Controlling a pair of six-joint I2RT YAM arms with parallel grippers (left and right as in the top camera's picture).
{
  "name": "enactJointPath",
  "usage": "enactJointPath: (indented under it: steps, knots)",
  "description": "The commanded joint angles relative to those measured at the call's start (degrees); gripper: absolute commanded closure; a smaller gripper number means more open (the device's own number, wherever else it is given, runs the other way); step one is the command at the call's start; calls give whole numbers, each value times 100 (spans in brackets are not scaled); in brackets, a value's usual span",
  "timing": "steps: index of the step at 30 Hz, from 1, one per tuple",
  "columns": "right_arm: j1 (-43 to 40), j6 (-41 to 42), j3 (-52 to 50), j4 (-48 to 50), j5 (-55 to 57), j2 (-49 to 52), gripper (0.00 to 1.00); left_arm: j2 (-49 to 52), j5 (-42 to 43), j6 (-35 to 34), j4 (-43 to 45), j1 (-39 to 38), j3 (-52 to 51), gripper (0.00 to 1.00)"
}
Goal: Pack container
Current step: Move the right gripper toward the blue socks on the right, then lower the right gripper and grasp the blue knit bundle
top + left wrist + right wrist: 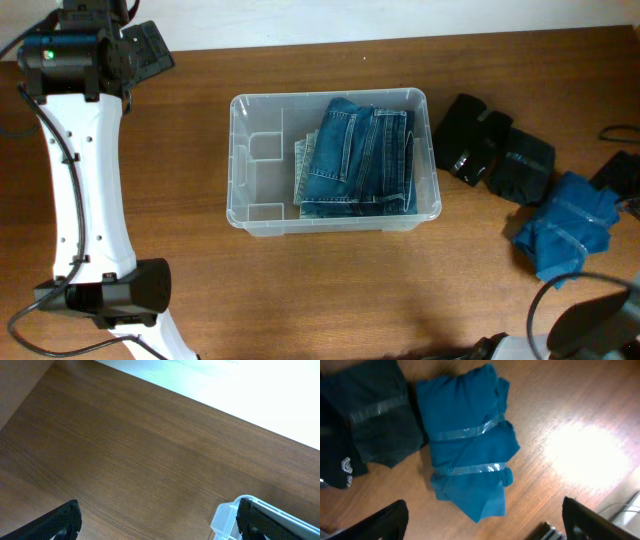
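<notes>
The container (pixel 243 160) stands at the middle of the table (pixel 350 300), upright and open, its long axis running left to right in the overhead view. Contents: folded jeans (pixel 360 160) fill its right half, lying flat below the rim. The left half is bare down to the base, where only moulded shapes show through the clear plastic. Outside it, on the right arm's side and apart from the wall, lie two black bundles (pixel 495 150), touching each other. Just beyond them, farther from the tub, is a blue bundle (pixel 465 455) bound with two bands of clear tape (pixel 467 432). The right gripper (pixel 485 520) is above the blue bundle. Its fingers are spread wide and hold nothing. In the right wrist view the bundle's long axis runs roughly top to bottom, crosswise to the line between the fingers, so the jaws face its narrower width. In my judgement the right arm is the nearer one for the next item, and the carry would go leftward in the overhead view, past the black bundles, to the free left half of the tub. The left gripper (pixel 160 527) is at the far corner of the table on its own side, also spread wide and empty. Only a corner of the container shows beside one finger in its view, and no loose item is near it.
</notes>
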Motion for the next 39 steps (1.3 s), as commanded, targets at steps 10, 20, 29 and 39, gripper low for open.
enactJointPath:
  steps: [10, 20, 29, 39]
  knots:
    - [-33, -435, -28, 236, -173, 1130, 18, 31, 0, -76, 15, 35, -37, 1]
    - [-31, -413, -1412, 1550, -245, 1235, 12, 31, 0, -76, 17, 35, -37, 1]
    - [-31, -413, -2376, 2697, -647, 1294, 12, 31, 0, -76, 17, 35, -37, 1]
    - [-35, -411, -2363, 2518, -780, 1281, 17, 31, 0, -76, 15, 35, -37, 1]
